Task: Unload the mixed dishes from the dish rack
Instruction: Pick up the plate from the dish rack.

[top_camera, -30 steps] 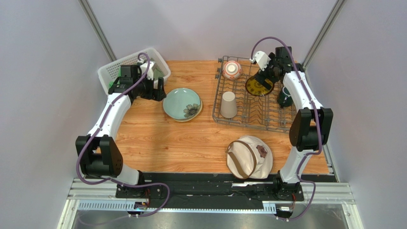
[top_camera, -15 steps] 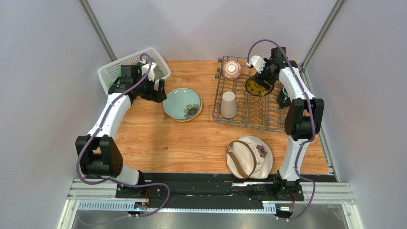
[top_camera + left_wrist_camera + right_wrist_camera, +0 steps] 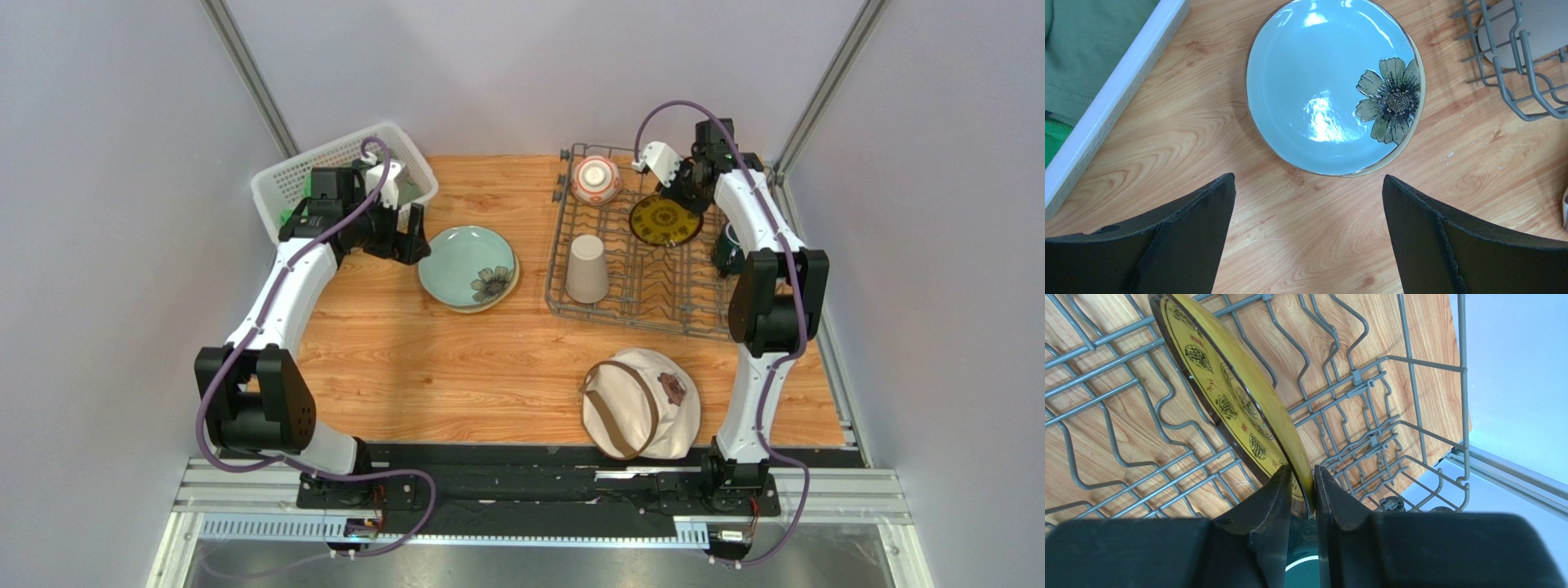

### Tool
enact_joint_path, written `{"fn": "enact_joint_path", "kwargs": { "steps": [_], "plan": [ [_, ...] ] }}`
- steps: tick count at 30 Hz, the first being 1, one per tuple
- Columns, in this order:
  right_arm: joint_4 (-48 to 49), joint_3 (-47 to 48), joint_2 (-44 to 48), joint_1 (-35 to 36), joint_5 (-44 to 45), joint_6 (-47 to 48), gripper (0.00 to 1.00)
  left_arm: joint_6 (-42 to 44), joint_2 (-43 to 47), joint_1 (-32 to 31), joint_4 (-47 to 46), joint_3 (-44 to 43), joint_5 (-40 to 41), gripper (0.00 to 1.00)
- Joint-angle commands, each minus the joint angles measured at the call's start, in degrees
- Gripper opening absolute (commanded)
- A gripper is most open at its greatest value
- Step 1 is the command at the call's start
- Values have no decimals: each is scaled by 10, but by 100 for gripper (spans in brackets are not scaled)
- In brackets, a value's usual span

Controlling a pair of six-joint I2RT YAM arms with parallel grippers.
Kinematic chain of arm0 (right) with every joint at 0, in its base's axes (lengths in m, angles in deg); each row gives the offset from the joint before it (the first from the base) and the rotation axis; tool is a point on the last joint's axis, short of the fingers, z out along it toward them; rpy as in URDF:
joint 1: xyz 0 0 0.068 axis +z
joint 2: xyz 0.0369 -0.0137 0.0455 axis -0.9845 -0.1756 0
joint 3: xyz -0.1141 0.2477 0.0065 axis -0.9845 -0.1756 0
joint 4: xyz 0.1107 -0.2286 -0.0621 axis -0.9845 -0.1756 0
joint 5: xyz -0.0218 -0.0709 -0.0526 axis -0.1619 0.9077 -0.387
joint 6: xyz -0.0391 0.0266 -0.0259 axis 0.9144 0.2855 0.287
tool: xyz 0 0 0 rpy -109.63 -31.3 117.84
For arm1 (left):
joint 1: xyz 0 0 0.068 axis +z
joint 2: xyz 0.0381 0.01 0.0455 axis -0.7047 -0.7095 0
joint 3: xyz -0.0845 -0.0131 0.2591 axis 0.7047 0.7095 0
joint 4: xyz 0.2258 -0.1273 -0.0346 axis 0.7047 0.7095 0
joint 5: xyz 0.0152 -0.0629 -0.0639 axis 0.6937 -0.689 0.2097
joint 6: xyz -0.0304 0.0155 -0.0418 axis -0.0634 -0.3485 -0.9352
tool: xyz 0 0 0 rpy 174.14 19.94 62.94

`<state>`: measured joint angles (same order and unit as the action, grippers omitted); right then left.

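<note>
The dark grey wire dish rack (image 3: 638, 306) stands at the back right. In it are a small dark yellow-patterned plate (image 3: 665, 222) on edge between the tines, an upturned beige tumbler (image 3: 586, 270), a red-and-white patterned bowl (image 3: 595, 180) and a dark green mug (image 3: 731, 251). My right gripper (image 3: 678, 199) is shut on the yellow plate's (image 3: 1229, 392) rim, one finger on each face (image 3: 1303, 474). The pale green plate (image 3: 467, 267) with a flower lies on the table left of the rack. My left gripper (image 3: 411, 241) hovers open just beside that plate (image 3: 1327, 86), nothing between its fingers (image 3: 1308, 184).
A white lattice basket (image 3: 294, 184) with green cloth sits at the back left, close behind the left arm. A round beige hat (image 3: 638, 402) with a brown strap lies at the front right. The rack's raised wire side (image 3: 1413, 361) rises beside the right gripper.
My right gripper has gone from open to shut on the yellow plate's rim, and the plate now is less covered by the gripper in the top camera. The left arm has stayed put.
</note>
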<state>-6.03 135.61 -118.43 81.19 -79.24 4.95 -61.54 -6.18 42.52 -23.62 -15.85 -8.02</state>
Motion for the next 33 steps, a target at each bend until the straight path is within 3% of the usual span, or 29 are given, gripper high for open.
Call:
{"fn": "enact_joint_path", "kwargs": {
  "steps": [1,8,23,33],
  "plan": [
    [-5,31,6,-3,7,10,21,13,0,-3,2,-7,-12,97],
    [-24,55,25,-2,4,19,0,13,-2,-3,2,-7,-14,97],
    [-80,79,97,-1,-16,46,0,25,14,-3,8,-19,-20,96],
    [-87,27,216,26,-62,14,0,28,56,-18,-32,-25,-105,95]
  ]
}}
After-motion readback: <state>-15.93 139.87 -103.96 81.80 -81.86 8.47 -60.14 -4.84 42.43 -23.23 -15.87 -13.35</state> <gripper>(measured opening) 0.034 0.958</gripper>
